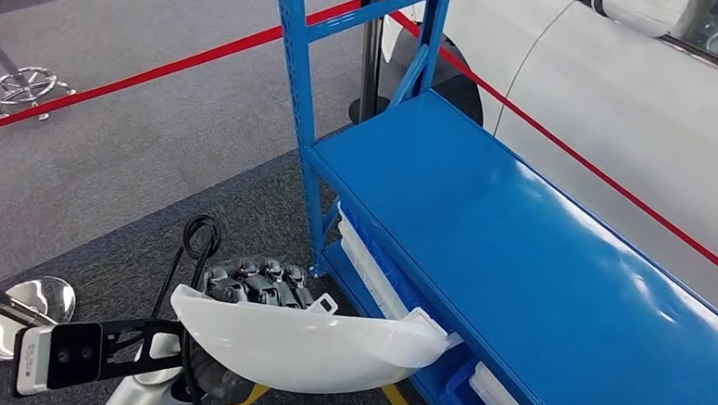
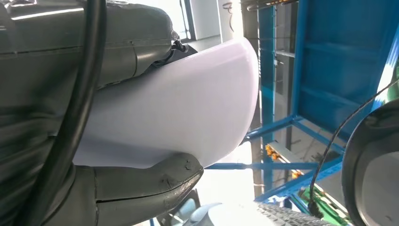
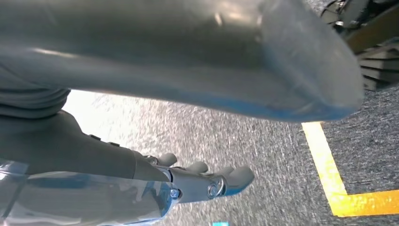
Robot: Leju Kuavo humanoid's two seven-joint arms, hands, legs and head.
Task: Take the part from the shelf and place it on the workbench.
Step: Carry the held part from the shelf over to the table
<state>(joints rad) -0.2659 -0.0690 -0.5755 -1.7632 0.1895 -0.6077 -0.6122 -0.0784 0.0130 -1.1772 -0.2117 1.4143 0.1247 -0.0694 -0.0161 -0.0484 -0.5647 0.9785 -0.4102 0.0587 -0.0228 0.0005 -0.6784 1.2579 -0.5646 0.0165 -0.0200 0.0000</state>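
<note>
Here the left hand [image 1: 260, 283] held the white curved part [image 1: 315, 347] off the near corner of the blue shelf [image 1: 519, 257], dark fingers [image 1: 239, 289] curled over its rim, thumb [image 2: 141, 188] pressing beneath. The right hand [image 3: 207, 181] hung over grey carpet [image 3: 263, 141], fingers loosely extended, gripping nothing.

Head cam high, looks down; L wrist close-up; both share blue shelf [image 1: 520, 239].
</note>
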